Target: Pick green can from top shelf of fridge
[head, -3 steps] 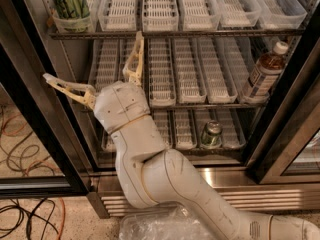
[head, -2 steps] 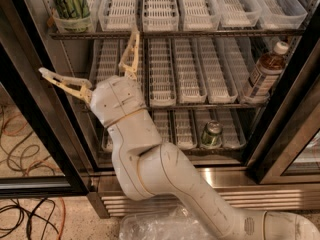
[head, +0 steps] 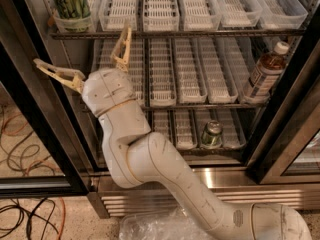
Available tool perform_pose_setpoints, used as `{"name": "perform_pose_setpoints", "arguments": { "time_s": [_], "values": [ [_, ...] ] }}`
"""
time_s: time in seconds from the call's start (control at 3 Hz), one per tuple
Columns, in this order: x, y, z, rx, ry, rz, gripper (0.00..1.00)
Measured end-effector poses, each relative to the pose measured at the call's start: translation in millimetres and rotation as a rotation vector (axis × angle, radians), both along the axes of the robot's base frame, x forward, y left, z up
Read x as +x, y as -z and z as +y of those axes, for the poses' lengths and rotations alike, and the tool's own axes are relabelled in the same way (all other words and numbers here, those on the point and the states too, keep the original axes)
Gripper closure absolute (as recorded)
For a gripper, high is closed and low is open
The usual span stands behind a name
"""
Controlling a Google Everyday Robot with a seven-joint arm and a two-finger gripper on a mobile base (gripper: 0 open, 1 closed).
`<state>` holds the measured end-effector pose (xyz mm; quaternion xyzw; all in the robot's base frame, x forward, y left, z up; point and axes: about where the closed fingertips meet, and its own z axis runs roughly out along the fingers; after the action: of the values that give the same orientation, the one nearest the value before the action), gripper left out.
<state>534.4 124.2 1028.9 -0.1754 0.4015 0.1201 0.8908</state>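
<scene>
You see the green can (head: 71, 3) standing upright at the far left of the top shelf (head: 180, 33), in a clear slotted lane tray, dark green with pale stalk print. The shelf runs across the fridge (head: 210, 176), whose door is open. The gripper (head: 82, 54) hangs below that shelf, fingers spread wide, holding nothing.

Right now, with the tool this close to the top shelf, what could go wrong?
1. The open tool sits below the green can, one finger near the top shelf edge; rising straight up may snag the rack.
2. The other finger reaches toward the fridge door frame on the left and could clip it.
3. The can stands in a clear tray at the shelf front; a bump may tip it.
</scene>
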Motion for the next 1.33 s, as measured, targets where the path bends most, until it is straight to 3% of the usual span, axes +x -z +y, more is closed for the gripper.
{"name": "perform_pose_setpoints", "arguments": {
  "time_s": [0.33,1.0,1.33],
  "values": [
    [1.9,-4.0,8.3,0.000,0.035,0.029,0.00],
    [4.4,4.6,16.6,0.010,0.156,0.170,0.00],
    [4.5,4.7,16.5,0.010,0.157,0.171,0.00]
  ]
}}
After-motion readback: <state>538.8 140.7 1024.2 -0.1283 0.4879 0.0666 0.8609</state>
